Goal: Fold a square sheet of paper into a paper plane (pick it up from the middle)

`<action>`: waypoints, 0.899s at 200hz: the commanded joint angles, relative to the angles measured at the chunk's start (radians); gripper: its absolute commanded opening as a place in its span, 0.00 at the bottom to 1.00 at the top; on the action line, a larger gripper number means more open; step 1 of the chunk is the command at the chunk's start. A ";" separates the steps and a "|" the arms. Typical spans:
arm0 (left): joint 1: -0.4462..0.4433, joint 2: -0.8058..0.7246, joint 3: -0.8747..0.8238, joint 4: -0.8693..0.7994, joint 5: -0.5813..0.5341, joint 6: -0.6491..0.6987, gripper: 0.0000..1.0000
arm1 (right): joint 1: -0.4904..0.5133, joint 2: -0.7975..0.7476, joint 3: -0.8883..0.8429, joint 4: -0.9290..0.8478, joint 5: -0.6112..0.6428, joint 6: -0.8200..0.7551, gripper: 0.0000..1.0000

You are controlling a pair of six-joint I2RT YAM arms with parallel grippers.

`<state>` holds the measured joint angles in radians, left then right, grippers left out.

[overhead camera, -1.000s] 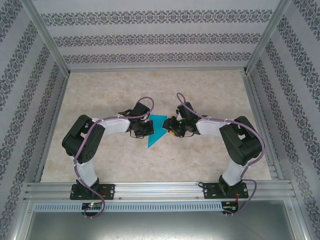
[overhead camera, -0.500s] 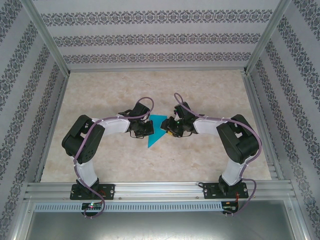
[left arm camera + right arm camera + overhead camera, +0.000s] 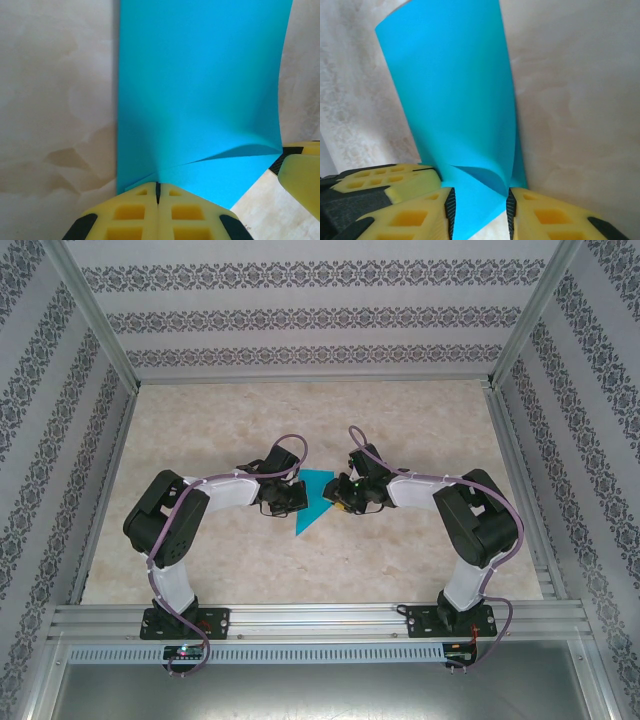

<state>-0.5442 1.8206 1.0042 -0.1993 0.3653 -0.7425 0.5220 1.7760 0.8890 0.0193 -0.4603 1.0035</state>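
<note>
The square sheet of paper [image 3: 313,502] is teal-blue and lies partly folded at the middle of the table, its pointed end toward the arms. My left gripper [image 3: 296,498] is shut on its left edge; in the left wrist view the yellow fingers meet on the paper [image 3: 200,90] at the left gripper [image 3: 158,186]. My right gripper [image 3: 338,497] is at the paper's right side. Its jaws stand apart at the right gripper [image 3: 480,200], with a curled flap of the paper [image 3: 455,100] rising between them.
The marble-patterned table [image 3: 200,420] is ringed by patterned walls and an aluminium frame [image 3: 320,620] at the near edge. The other gripper's yellow finger [image 3: 300,170] shows at the right of the left wrist view.
The right gripper edged left toward the paper and its jaws narrowed somewhat around the flap. The left gripper and the paper stayed where they were.
</note>
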 commanded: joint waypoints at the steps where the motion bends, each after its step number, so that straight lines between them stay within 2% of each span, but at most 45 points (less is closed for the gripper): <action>1: -0.009 0.000 -0.025 -0.033 -0.044 -0.003 0.04 | 0.012 0.017 0.001 0.067 -0.052 0.025 0.31; 74: 0.018 -0.074 0.002 -0.064 -0.035 0.000 0.11 | 0.021 0.068 0.009 0.128 -0.121 0.065 0.24; 86: 0.027 -0.085 0.005 -0.070 -0.032 0.002 0.13 | 0.023 0.072 0.011 0.135 -0.123 0.064 0.21; 100: 0.040 -0.097 0.007 -0.074 -0.029 0.006 0.15 | 0.023 0.070 0.013 0.136 -0.119 0.064 0.11; 110: 0.050 -0.109 0.008 -0.077 -0.025 0.011 0.16 | 0.023 0.059 0.011 0.134 -0.106 0.059 0.05; 123: 0.060 -0.129 0.012 -0.080 -0.025 0.022 0.19 | 0.022 0.030 0.009 0.113 -0.075 0.048 0.02; 150: 0.076 -0.195 0.011 -0.077 -0.033 0.053 0.28 | 0.024 -0.068 0.003 0.032 0.015 0.022 0.00; 180: 0.083 -0.290 -0.012 -0.058 -0.054 0.088 0.45 | 0.027 -0.208 0.015 -0.096 0.132 0.007 0.00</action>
<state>-0.4755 1.6176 1.0042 -0.2550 0.3386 -0.7010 0.5350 1.6882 0.8886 0.0364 -0.4561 1.0416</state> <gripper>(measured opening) 0.393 0.040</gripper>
